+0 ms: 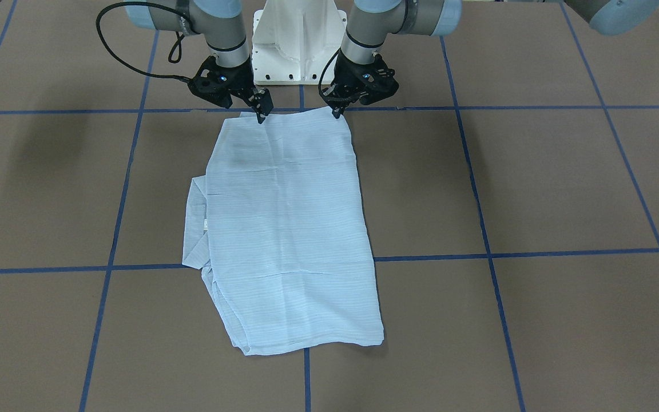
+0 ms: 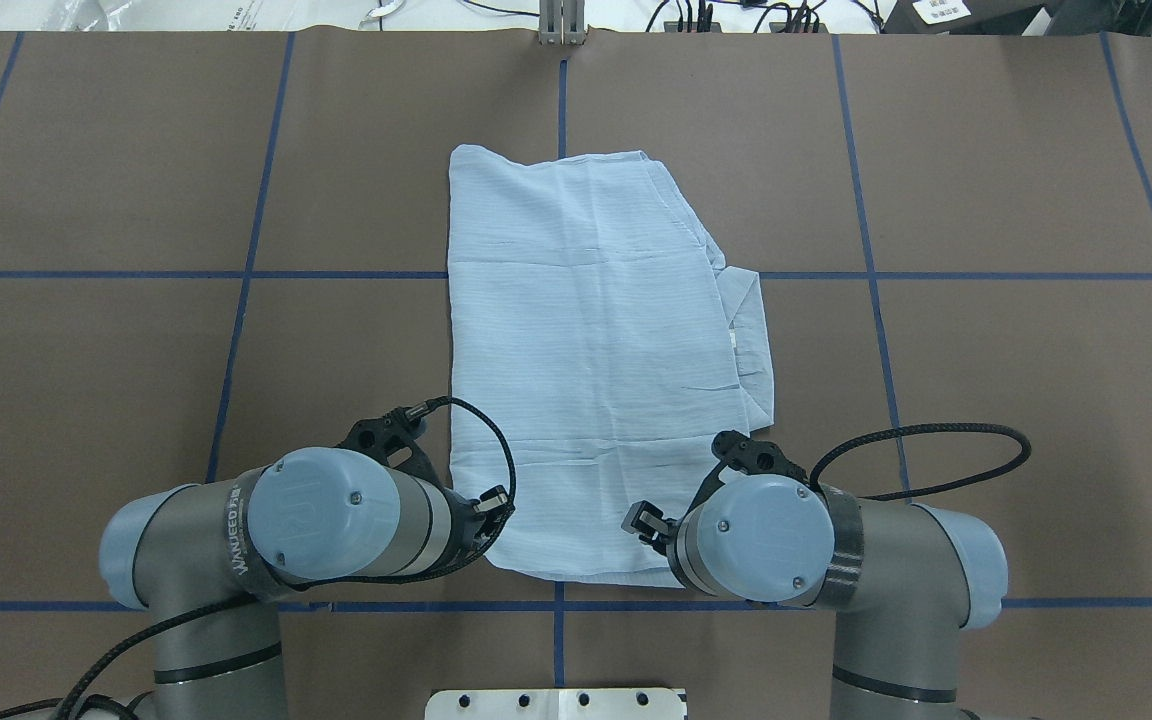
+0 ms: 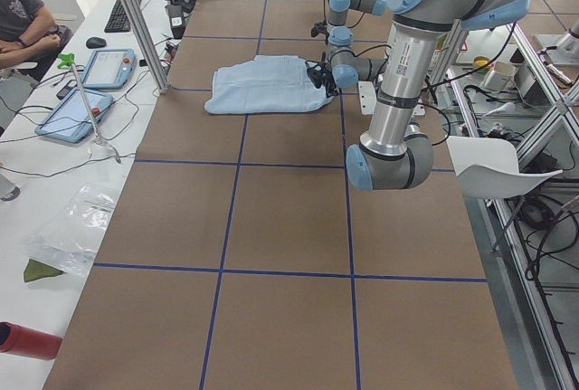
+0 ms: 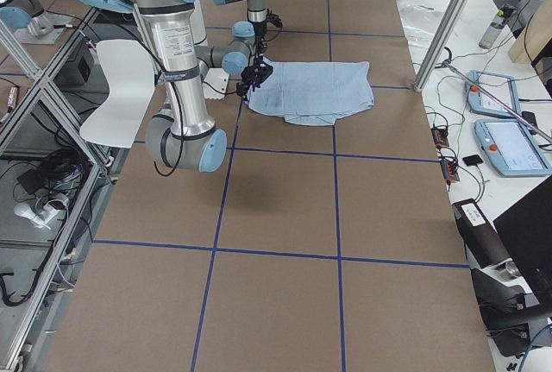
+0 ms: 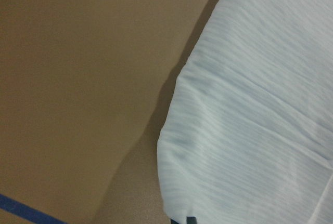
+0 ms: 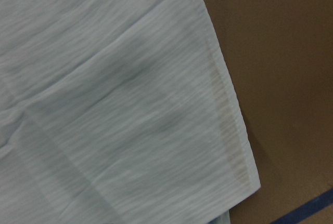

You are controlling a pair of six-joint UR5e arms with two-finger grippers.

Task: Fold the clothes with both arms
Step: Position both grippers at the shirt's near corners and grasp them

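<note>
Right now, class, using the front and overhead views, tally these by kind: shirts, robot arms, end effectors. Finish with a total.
Shirt: 1
Robot arms, left and right: 2
End effectors, left and right: 2
Total: 5

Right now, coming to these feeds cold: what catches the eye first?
A light-blue shirt, folded into a long rectangle, lies in the middle of the brown table with its blue tape grid. The left gripper and the right gripper sit at the two corners of the shirt's edge nearest the robot; the left one is closed; whether the right one pinches it cannot be told. A flap of cloth pokes out on the robot's right side.
</note>
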